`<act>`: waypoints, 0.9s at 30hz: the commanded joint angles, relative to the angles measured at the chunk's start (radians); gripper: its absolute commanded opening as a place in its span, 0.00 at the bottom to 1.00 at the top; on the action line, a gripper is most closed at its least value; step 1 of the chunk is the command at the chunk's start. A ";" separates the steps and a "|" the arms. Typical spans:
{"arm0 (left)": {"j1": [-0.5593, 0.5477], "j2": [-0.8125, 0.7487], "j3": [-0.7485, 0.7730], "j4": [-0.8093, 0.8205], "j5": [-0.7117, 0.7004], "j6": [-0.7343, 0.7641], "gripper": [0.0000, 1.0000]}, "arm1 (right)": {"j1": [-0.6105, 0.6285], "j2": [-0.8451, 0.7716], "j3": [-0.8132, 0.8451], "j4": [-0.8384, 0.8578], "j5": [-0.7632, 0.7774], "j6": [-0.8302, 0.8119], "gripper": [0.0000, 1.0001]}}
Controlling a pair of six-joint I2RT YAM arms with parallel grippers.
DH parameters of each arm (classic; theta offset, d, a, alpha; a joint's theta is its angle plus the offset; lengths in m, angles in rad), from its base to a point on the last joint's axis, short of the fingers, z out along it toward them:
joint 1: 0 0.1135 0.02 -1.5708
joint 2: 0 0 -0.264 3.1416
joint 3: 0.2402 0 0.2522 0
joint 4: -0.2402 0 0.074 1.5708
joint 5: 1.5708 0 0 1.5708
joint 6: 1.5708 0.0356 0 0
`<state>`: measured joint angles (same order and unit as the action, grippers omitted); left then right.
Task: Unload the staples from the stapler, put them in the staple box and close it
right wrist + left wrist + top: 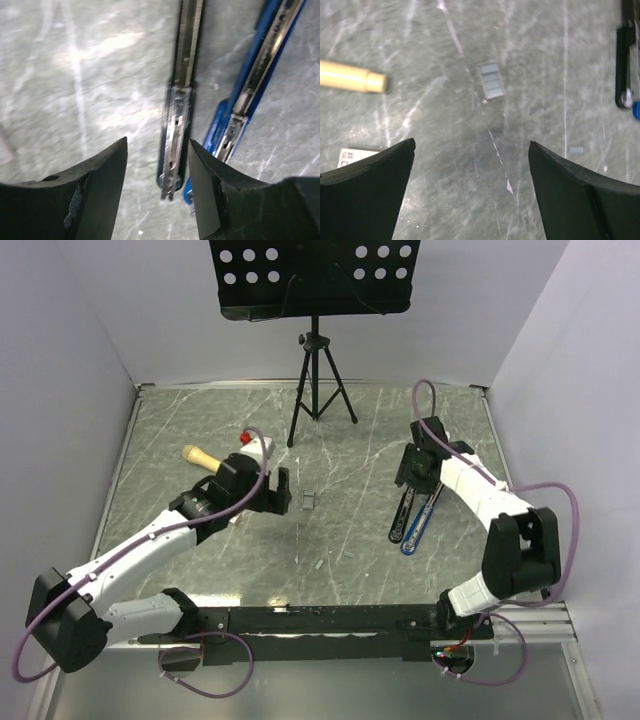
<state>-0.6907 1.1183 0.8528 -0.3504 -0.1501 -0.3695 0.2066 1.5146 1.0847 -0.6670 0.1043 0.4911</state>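
Note:
Two staplers lie opened flat at the right: a black one with a metal channel and a blue one. They also show at the right edge of the left wrist view. My right gripper is open, hovering over the black stapler's hinge end without touching it. A small grey ribbed block, like a strip of staples, lies mid-table. My left gripper is open and empty, just left of the block.
A tiny grey piece lies nearer the front. A wooden handle and a red-capped item lie by the left arm. A white card is under the left finger. A tripod stands at the back.

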 commanded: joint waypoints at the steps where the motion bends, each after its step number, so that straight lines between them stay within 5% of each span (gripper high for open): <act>1: 0.108 -0.023 0.029 -0.007 -0.017 -0.142 0.97 | 0.049 -0.109 -0.028 0.026 -0.098 -0.019 0.57; 7: 0.220 0.066 0.075 -0.015 0.162 -0.158 0.79 | 0.197 -0.194 -0.121 0.113 -0.218 0.030 0.57; 11: 0.232 0.201 0.221 -0.100 0.188 -0.118 0.54 | 0.269 -0.203 -0.186 0.286 -0.293 0.041 0.57; 16: 0.256 0.183 0.269 -0.111 0.126 -0.072 0.63 | 0.373 0.010 0.010 0.255 -0.213 0.101 0.69; 21: 0.281 0.065 0.140 -0.052 0.029 -0.069 0.61 | 0.484 0.198 0.187 0.175 -0.106 0.158 0.77; 27: 0.280 -0.149 -0.038 0.030 0.106 -0.060 0.64 | 0.559 0.385 0.392 0.066 0.046 0.191 0.80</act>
<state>-0.4080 1.0752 0.8883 -0.3950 -0.0727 -0.4507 0.7277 1.8057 1.3518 -0.5041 0.0132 0.6415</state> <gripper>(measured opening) 0.633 0.795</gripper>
